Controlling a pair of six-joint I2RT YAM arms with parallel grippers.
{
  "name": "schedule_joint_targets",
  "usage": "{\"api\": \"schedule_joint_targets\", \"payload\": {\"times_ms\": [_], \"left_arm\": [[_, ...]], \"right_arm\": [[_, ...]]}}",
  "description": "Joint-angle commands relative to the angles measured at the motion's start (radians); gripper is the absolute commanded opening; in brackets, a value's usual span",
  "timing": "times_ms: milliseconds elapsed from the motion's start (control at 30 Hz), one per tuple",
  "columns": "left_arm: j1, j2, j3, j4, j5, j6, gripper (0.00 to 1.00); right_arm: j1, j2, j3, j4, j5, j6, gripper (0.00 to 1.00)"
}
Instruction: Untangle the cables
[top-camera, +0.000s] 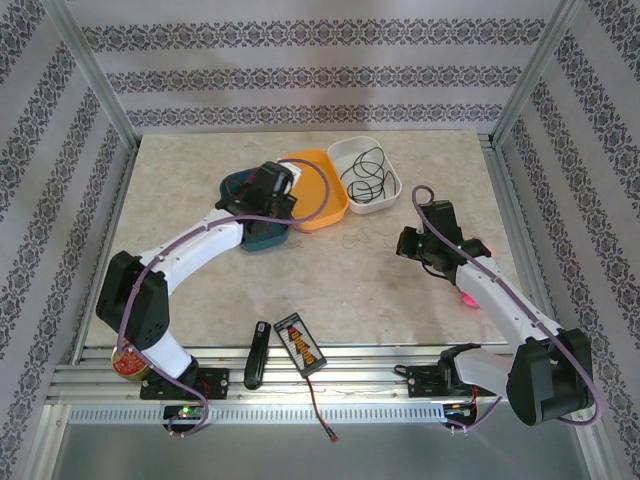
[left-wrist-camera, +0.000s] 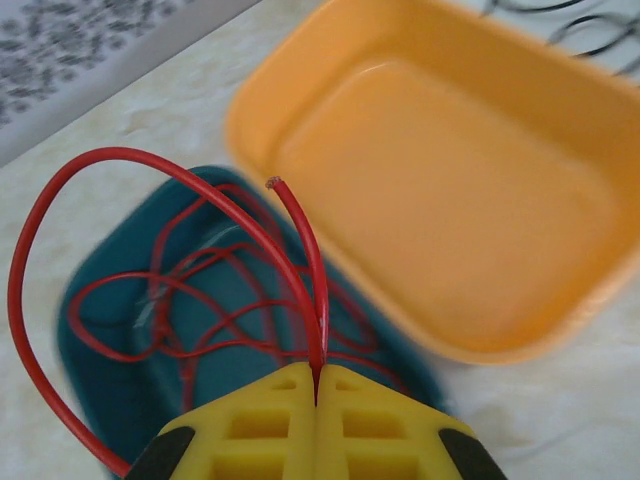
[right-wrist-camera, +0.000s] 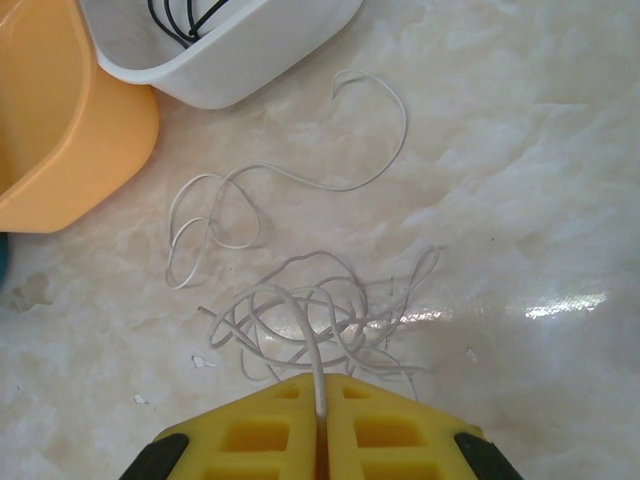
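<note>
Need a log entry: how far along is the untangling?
Done: the black cable lies in the white tray. In hand: the left gripper pinches the red cable, mostly in the teal tray; the right gripper pinches the white cable, heaped on the table. Left: probably that heap; the orange tray is empty.

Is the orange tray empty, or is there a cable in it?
Empty: the orange tray shows a bare floor in the left wrist view. The red cable loops in the teal tray beside it.

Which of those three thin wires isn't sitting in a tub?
The pale whitish cable: it lies tangled on the table, pinched by the right gripper. The red cable coils in the teal tray, the black cable in the white tray.
</note>
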Motion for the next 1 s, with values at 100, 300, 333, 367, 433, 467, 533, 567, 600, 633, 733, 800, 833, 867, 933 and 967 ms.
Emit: {"api": "schedule_joint_targets", "payload": {"times_ms": [100, 300, 333, 367, 433, 467, 533, 567, 600, 633, 733, 800, 833, 867, 933, 967], "left_arm": [[0.136, 0.066, 0.034, 0.053, 0.050, 0.204, 0.00], [0.197, 0.130, 0.060, 0.054, 0.132, 0.251, 0.00], [0.202, 0.144, 0.064, 0.048, 0.150, 0.253, 0.00], [0.206, 0.156, 0.068, 0.038, 0.162, 0.257, 0.00], [0.211, 0.185, 0.080, 0.010, 0.194, 0.263, 0.00], [0.212, 0.197, 0.085, 0.001, 0.204, 0.262, 0.00], [0.213, 0.222, 0.092, -0.017, 0.230, 0.252, 0.00], [0.214, 0.233, 0.094, -0.022, 0.235, 0.244, 0.00], [0.214, 0.247, 0.100, -0.031, 0.230, 0.232, 0.00], [0.215, 0.262, 0.111, -0.044, 0.219, 0.219, 0.00], [0.215, 0.297, 0.141, -0.087, 0.187, 0.191, 0.04], [0.215, 0.304, 0.152, -0.102, 0.180, 0.173, 0.07], [0.215, 0.300, 0.153, -0.105, 0.177, 0.165, 0.11], [0.216, 0.299, 0.156, -0.109, 0.175, 0.157, 0.16], [0.215, 0.292, 0.164, -0.116, 0.161, 0.134, 0.37], [0.215, 0.287, 0.166, -0.118, 0.161, 0.130, 0.44]], "right_arm": [[0.019, -0.016, 0.017, -0.020, 0.003, 0.015, 0.09], [0.026, -0.024, 0.018, -0.035, 0.017, 0.020, 0.09], [0.026, -0.023, 0.020, -0.034, 0.019, 0.021, 0.09], [0.027, -0.022, 0.020, -0.036, 0.019, 0.022, 0.09], [0.029, -0.018, 0.024, -0.039, 0.020, 0.022, 0.09], [0.031, -0.016, 0.025, -0.038, 0.021, 0.024, 0.09], [0.033, -0.011, 0.028, -0.038, 0.022, 0.023, 0.09], [0.034, -0.009, 0.028, -0.038, 0.022, 0.023, 0.09], [0.035, -0.008, 0.031, -0.038, 0.022, 0.024, 0.09], [0.035, -0.005, 0.032, -0.038, 0.023, 0.023, 0.09], [0.039, -0.008, 0.035, -0.039, 0.023, 0.024, 0.10], [0.042, -0.015, 0.035, -0.042, 0.025, 0.025, 0.10], [0.042, -0.018, 0.034, -0.043, 0.028, 0.025, 0.10], [0.042, -0.020, 0.032, -0.044, 0.029, 0.027, 0.11], [0.042, -0.025, 0.029, -0.044, 0.034, 0.028, 0.12], [0.043, -0.027, 0.027, -0.044, 0.036, 0.029, 0.12]]}}
